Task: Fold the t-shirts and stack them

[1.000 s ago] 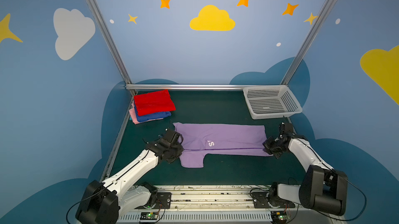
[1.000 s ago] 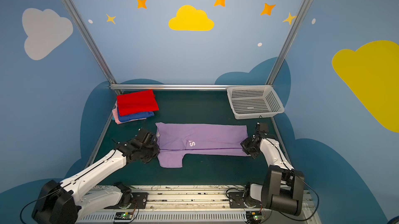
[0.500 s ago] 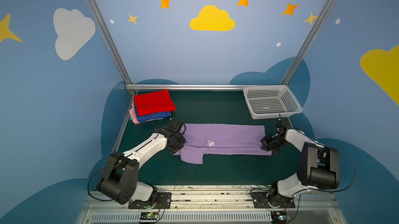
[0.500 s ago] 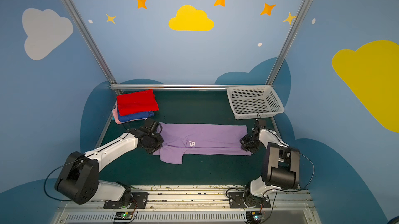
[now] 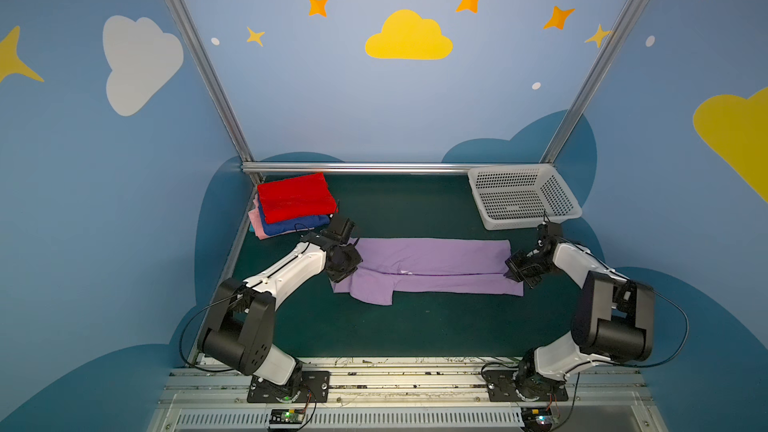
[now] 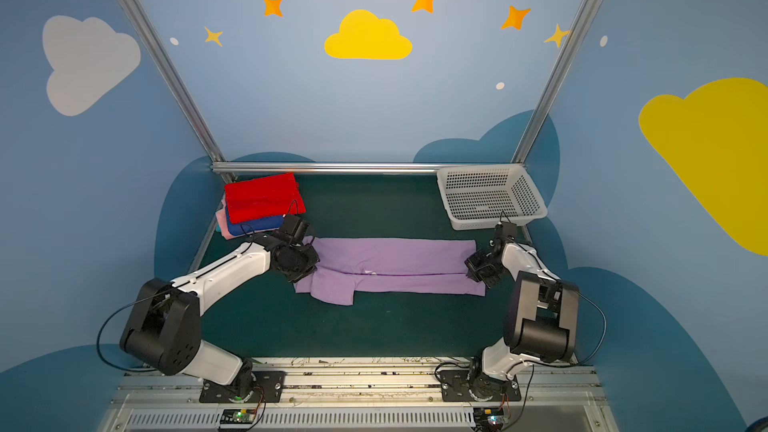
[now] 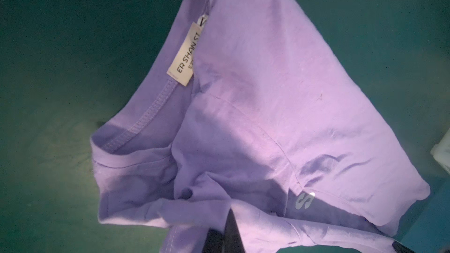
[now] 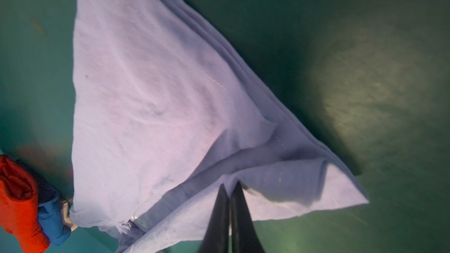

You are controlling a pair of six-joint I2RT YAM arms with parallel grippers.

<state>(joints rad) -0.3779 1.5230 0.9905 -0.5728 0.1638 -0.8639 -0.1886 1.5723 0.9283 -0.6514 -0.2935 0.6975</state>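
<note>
The lavender t-shirt lies stretched sideways across the green mat, with a lengthwise crease along its middle. My left gripper is shut on cloth at its collar end. In the left wrist view the fingertips pinch a bunched fold well below the neck label. My right gripper is shut on the hem end, and its jaws bite the cloth edge. At the back left a red t-shirt sits folded on a blue one and a pink one.
A white perforated basket stands at the back right, just behind my right wrist. A metal rail borders the mat's far side. The blue walls close in on both sides. The arm bases sit on the front rail.
Both grippers have moved toward the back while holding the shirt's two ends. A lengthwise fold now runs through the middle and nearly covers the white logo.
</note>
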